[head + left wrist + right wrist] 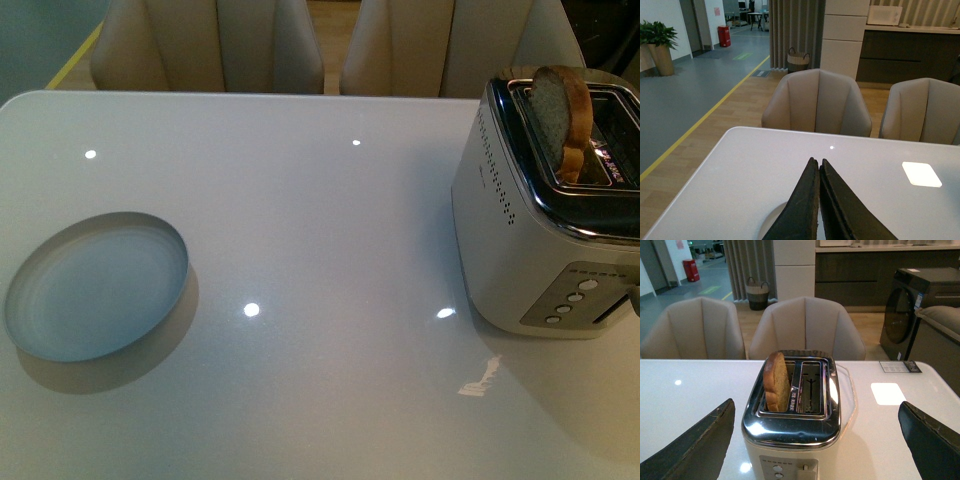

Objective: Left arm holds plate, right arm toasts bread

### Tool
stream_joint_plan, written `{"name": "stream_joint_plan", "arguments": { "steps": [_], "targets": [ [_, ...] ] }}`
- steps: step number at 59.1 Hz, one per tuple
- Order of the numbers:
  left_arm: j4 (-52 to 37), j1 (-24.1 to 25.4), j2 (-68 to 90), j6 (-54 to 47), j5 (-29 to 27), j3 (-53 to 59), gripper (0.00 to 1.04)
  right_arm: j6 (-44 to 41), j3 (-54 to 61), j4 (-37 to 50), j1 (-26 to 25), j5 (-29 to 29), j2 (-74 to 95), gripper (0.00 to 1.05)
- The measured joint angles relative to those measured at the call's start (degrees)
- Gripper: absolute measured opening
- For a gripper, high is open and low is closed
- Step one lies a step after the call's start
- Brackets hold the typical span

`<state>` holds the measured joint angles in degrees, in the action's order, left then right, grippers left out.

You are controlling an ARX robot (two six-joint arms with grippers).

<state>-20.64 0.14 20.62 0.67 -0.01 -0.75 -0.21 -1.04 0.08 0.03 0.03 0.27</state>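
While the bread [562, 118] stands proud of the toaster [545, 215] slot, light, soft and crumbly, its exposed crust looks the place to pinch gently. Brown-crusted wholemeal, rounded top. Right pincer [815, 440] gapes wide before it; left pincer [818, 200] is closed, empty, above the pale plate [97, 286] on the tabletop [330, 230].

Showroom-like kitchen: counter microwave [883, 15], washing machine [920, 310].
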Motion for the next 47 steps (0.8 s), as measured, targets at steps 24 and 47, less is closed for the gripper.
{"name": "stream_joint_plan", "arguments": {
  "steps": [24,47],
  "targets": [
    [7.98,0.00,-7.98,0.00,-0.02,0.00,0.03,0.00,0.00,0.00,0.00,0.00,0.00,0.96],
    [20.55,-0.02,-20.24,-0.02,0.00,-0.02,0.03,0.00,0.00,0.00,0.00,0.00,0.00,0.96]
  ]
}}
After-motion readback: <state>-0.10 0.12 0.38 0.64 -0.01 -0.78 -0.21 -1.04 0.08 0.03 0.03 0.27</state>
